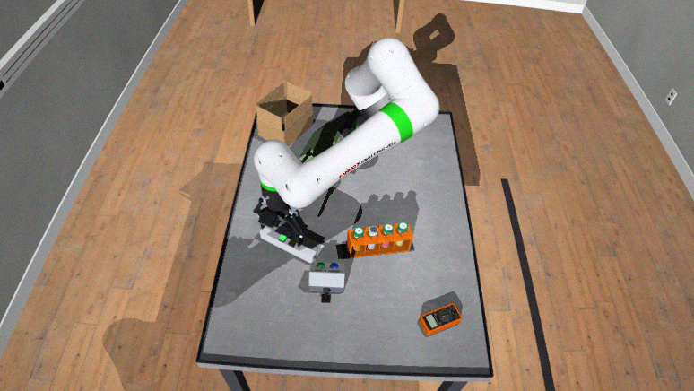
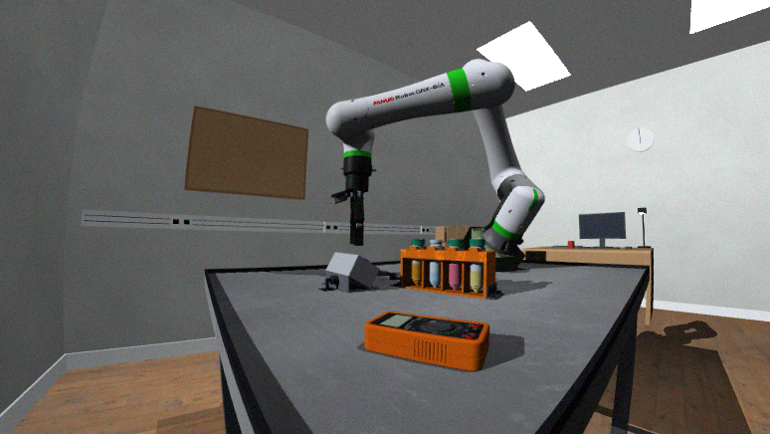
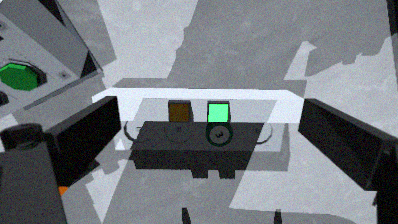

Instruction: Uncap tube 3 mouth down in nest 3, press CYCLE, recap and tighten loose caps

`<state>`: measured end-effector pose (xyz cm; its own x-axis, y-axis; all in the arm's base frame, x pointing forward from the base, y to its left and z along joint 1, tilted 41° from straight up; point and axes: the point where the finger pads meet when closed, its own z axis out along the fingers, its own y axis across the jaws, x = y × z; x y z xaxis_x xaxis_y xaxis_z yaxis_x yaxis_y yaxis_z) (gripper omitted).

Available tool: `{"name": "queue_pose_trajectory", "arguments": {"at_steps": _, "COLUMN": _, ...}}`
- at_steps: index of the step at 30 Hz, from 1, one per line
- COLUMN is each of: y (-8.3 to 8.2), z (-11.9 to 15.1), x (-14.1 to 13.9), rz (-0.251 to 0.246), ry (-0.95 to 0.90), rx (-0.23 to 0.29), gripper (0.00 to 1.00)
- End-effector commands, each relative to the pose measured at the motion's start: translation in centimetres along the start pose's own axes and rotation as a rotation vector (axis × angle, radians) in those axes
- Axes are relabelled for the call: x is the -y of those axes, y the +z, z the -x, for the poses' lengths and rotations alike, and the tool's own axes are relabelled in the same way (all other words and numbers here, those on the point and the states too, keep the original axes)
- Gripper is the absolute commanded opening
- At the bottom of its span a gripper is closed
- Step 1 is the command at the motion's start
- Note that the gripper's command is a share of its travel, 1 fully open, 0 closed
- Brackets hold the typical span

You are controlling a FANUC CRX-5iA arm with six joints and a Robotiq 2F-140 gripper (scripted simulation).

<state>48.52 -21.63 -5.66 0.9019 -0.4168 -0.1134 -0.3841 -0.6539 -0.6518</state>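
Note:
My gripper [image 1: 290, 231] is open and empty, hanging a little above the white cap tray [image 1: 292, 246]. In the wrist view the fingers stand wide to either side of the tray [image 3: 200, 102]. A dark green cap [image 3: 219, 134] sits in a nest on the tray's dark block, below the lit green lamp [image 3: 218, 111]. The amber lamp [image 3: 179, 111] is dark. The orange rack [image 1: 379, 240] holds four tubes. Tube 3 [image 1: 372, 231] is uncapped and shows a grey top, and the other three carry green caps. The key housing [image 1: 326, 277] carries the green key [image 1: 320, 265] and the blue key [image 1: 333, 265].
An open cardboard box [image 1: 284, 117] stands at the table's far corner behind the arm. An orange multimeter [image 1: 439, 318] lies near the front right. The key housing stands just beside the tray and shows in the wrist view's top left corner [image 3: 17, 76].

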Motion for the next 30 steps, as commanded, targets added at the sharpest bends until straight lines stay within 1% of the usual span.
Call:
{"name": "queue_pose_trajectory", "arguments": {"at_steps": 1, "y": -0.1, "z": 0.0, "x": 0.0, "rz": 0.001, "ry": 0.0, "rx": -0.002, "gripper": 1.0}}
{"name": "queue_pose_trajectory", "arguments": {"at_steps": 2, "y": -0.1, "z": 0.0, "x": 0.0, "rz": 0.001, "ry": 0.0, "rx": -0.002, "gripper": 1.0}}
{"name": "queue_pose_trajectory", "arguments": {"at_steps": 3, "y": -0.8, "z": 0.4, "x": -0.2, "rz": 0.001, "ry": 0.0, "rx": -0.001, "gripper": 0.36}}
{"name": "queue_pose_trajectory", "arguments": {"at_steps": 4, "y": -1.4, "z": 0.9, "x": -0.3, "rz": 0.001, "ry": 0.0, "rx": -0.001, "gripper": 0.36}}
{"name": "queue_pose_trajectory", "arguments": {"at_steps": 6, "y": -1.4, "z": 0.9, "x": -0.3, "rz": 0.001, "ry": 0.0, "rx": -0.001, "gripper": 0.36}}
{"name": "queue_pose_trajectory", "arguments": {"at_steps": 16, "y": -7.9, "z": 5.7, "x": -1.8, "rz": 0.001, "ry": 0.0, "rx": -0.001, "gripper": 0.36}}
{"name": "queue_pose_trajectory", "arguments": {"at_steps": 24, "y": -7.9, "z": 5.7, "x": -1.8, "rz": 0.001, "ry": 0.0, "rx": -0.001, "gripper": 0.36}}
{"name": "queue_pose_trajectory", "arguments": {"at_steps": 30, "y": -4.9, "z": 5.7, "x": -1.8, "rz": 0.001, "ry": 0.0, "rx": -0.001, "gripper": 0.36}}
